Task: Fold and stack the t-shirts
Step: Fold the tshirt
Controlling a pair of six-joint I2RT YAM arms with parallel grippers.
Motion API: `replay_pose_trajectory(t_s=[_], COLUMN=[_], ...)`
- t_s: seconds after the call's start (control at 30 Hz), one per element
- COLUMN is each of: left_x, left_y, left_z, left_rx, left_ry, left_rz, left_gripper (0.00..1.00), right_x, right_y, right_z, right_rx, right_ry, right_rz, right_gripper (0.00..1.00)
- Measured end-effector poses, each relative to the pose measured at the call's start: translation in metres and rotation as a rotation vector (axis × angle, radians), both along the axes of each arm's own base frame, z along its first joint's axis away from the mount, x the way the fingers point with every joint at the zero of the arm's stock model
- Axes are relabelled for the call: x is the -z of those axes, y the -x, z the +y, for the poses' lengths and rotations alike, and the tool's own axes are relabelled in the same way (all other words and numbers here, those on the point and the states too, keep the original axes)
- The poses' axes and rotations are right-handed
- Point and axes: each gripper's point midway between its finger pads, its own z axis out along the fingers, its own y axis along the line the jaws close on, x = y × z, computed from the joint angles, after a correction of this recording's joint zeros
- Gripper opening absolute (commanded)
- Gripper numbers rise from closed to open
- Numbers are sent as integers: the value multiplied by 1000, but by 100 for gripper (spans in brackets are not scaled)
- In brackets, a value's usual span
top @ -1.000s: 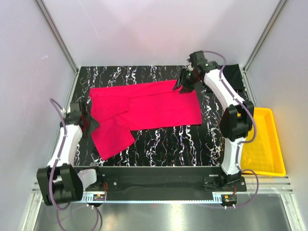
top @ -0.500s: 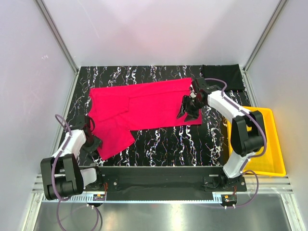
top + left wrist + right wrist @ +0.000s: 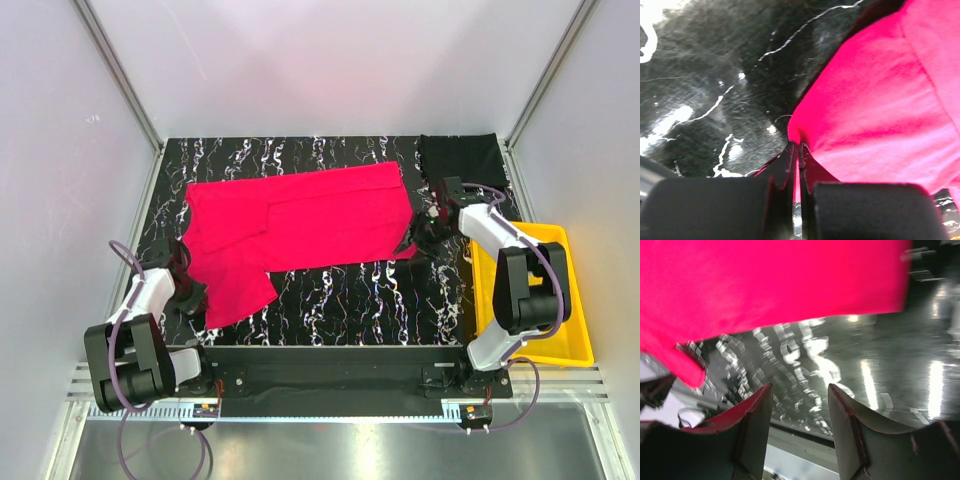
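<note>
left tool [image 3: 798,150] pinched shut on red t-shirt [image 3: 320,220] near-left corner | right tool [image 3: 799,392] wide, empty, moved from far-right to near-right corner | shirt spread mid-bench [image 3: 340,300]; black t-shirt [image 3: 460,158] far-right, untouched | judgement: next fold grasp half set

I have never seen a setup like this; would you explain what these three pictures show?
Two robot arms stand at the near edge of a black table. One picture looks down from above; the other two come from a camera on each wrist, past its own fingers. A red t-shirt lies spread, a black t-shirt sits at the far right corner, and a yellow tray lies off the right edge. The left gripper pinches the red shirt's near left edge; the right gripper is open and empty beside its right edge.
</note>
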Motion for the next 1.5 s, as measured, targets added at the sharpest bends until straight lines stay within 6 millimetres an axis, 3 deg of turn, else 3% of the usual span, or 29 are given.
replay_pose_trajectory(t_s=[0.13, 0.57, 0.73, 0.83, 0.93, 1.1, 1.23, 1.4, 1.5], left_x=[-3, -14, -16, -16, -17, -17, -18, -22, -26], left_y=[-6, -9, -8, -6, -4, -1, 3, 4, 4], left_z=[-3, -9, -11, -12, -11, -8, -6, -2, 1], left_rx=[6, 17, 19, 19, 17, 5, -9, -20, -24], left_ry=[15, 34, 41, 43, 40, 29, 26, 6, -9], left_rz=[-40, -122, -126, -116, -110, -102, -86, -76, -70], left_gripper=[0, 0, 0, 0, 0, 0, 0, 0, 0], right_x=[9, 45, 57, 57, 59, 61, 62, 64, 64], right_y=[-6, -21, -31, -36, -39, -39, -39, -36, -23], right_z=[-27, -51, -52, -51, -50, -53, -55, -54, -55], right_rx=[94, 277, 300, 306, 307, 311, 308, 307, 306], right_ry=[44, 57, 42, 28, 26, 39, 53, 49, 49], right_rz=[18, 58, 60, 55, 49, 46, 42, 40, 40], right_gripper=[53, 51, 50, 44, 31, 27, 5, 0, 0])
